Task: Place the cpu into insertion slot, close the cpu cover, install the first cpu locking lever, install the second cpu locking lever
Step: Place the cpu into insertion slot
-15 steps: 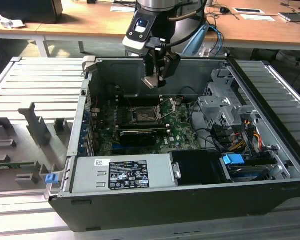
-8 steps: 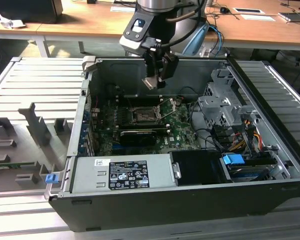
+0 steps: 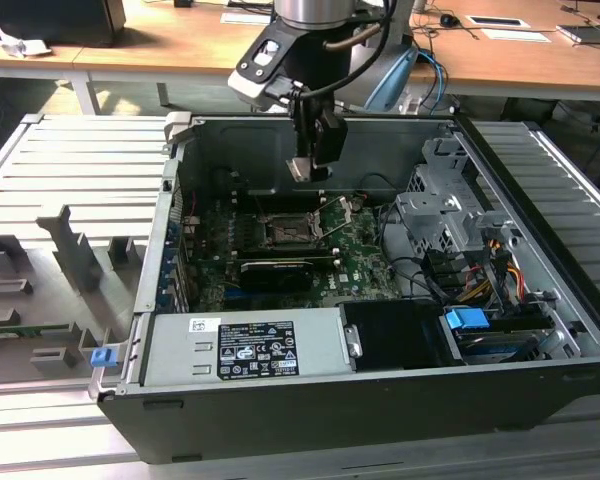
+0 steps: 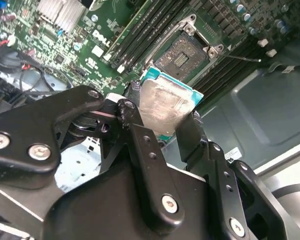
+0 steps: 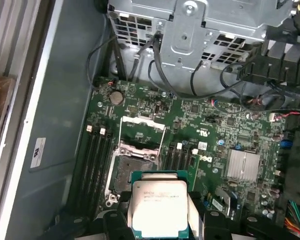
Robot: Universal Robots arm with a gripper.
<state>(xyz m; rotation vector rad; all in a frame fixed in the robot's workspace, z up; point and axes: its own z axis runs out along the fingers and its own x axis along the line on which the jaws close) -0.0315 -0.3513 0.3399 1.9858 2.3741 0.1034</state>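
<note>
My gripper (image 3: 310,160) hangs above the green circuit board inside the open computer case, shut on the cpu (image 3: 301,170), a flat square chip with a pale silver top. In both wrist views the cpu (image 4: 165,105) (image 5: 157,207) sits between the black fingers (image 4: 192,125), gripped by two opposite edges. The insertion slot (image 5: 134,161) (image 4: 182,51) (image 3: 285,232) lies bare below the chip, at a clear gap from it. The cpu cover (image 5: 142,126) stands swung open beside the slot. A thin wire lever (image 4: 240,58) juts out near the slot.
Long memory slots (image 5: 97,160) flank the socket. A black card (image 3: 275,272) lies in front of it. A metal drive cage (image 3: 450,215) with cables stands at the exterior view's right, and a grey power supply (image 3: 245,347) at the front. A silver heatsink (image 5: 242,165) sits nearby.
</note>
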